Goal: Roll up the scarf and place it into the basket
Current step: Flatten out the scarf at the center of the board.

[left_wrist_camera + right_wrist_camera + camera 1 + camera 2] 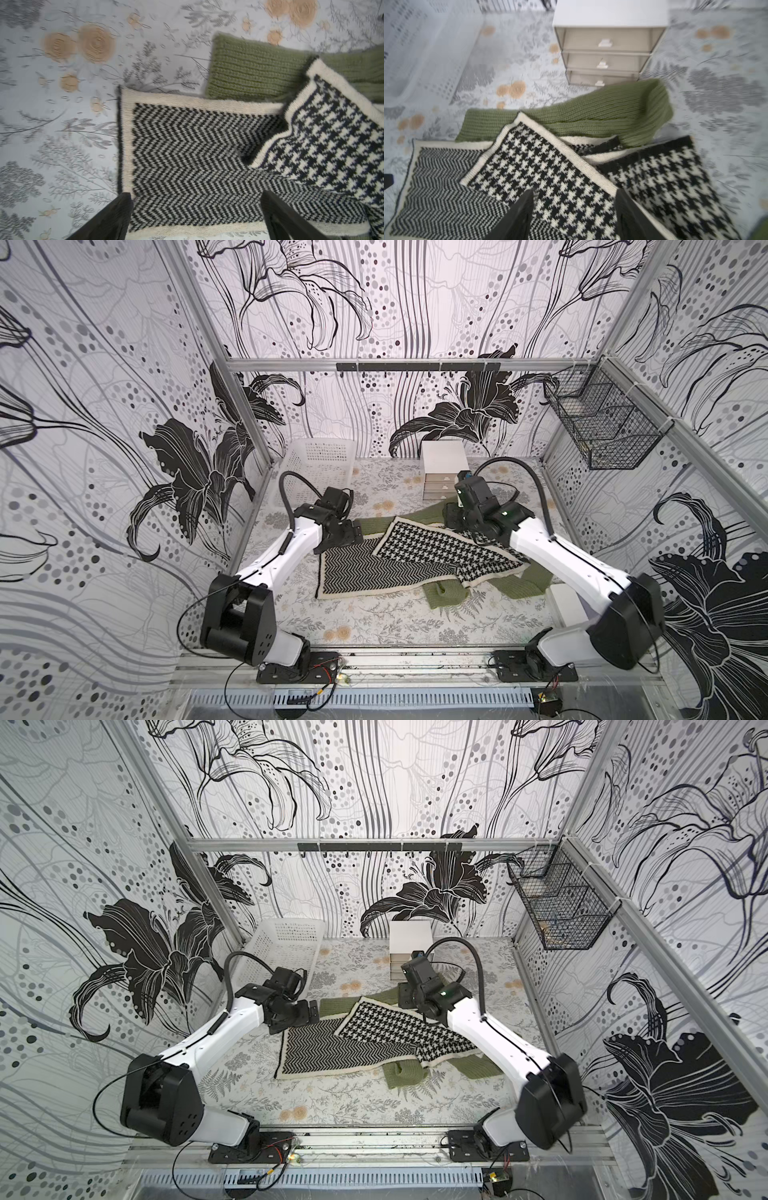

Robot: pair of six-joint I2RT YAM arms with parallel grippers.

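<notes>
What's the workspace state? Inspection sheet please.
Surface: floral tablecloth, flat.
Job's things: black-and-white scarf unrolled, lying over green scarf; white basket empty, far left.
Clutter: drawer unit at the back.
Hands: left hand open above the herringbone end; right hand open above the houndstooth part; neither holds anything.
Cables: arm cable loops off the cloth; loose wires at the base rail.
Surroundings: black wire basket on the right wall; patterned panels.

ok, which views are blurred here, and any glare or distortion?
Right wrist view: motion-blurred, drawer unit and tablecloth smeared, worst toward the edges. Left wrist view: mildly soft, weave of the black-and-white scarf still legible. Both top views: sharp, evenly lit, no glare, strong wide-angle perspective.
</notes>
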